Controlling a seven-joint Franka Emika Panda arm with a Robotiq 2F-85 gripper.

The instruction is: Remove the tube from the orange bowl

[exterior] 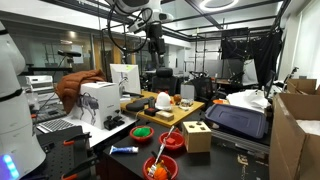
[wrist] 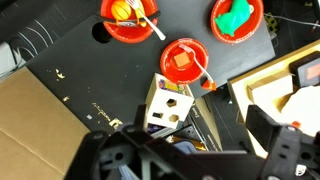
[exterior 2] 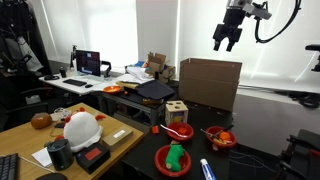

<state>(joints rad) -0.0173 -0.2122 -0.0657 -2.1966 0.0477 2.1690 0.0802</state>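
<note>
My claw [exterior 2: 226, 44] hangs high above the bench, its jaws spread wide with nothing between them. Straight beneath it in the wrist view sits a pale wooden box with cut-out shapes [wrist: 168, 100] on the black bench [wrist: 70, 70]. Just beyond the box is a small red plastic bowl holding an orange block [wrist: 166, 66]. Farther out stands the round red-orange plastic bowl [exterior 2: 221, 145], with orange bits and a white stick in it but no tube that I can make out. The slim white and blue squeeze tube [exterior 2: 207, 170] seems to lie flat on the bench, near that bowl and beside a red bowl with something green in it [exterior 2: 173, 172]. So I judge the removal done. The right thing now is to hold height with the jaws apart and confirm that the tube touches no rim; any descent here risks striking the box.
</note>
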